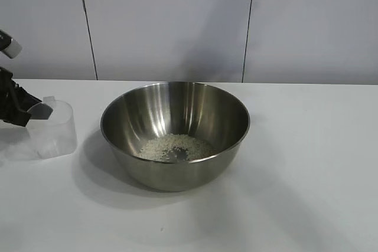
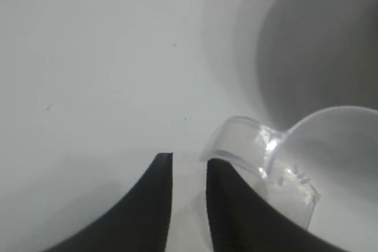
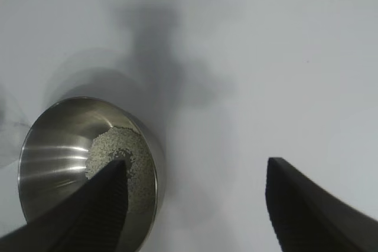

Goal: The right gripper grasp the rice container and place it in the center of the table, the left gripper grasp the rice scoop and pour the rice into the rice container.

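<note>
Exterior view, rice (image 1: 175, 147) in rice container (image 1: 177, 116), no writing

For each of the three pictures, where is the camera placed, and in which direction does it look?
Exterior view: in front of the rig, facing the white wall; round shiny steel bowl with white rice grains, left tool at the translucent plastic cup.
Left wrist view: on the left arm, looking down at the white tabletop; its black fingers beside the cup's handle.
Right wrist view: on the right arm, high above; open right tool.
Shared: exterior and right wrist both show bowl and rice.
</note>
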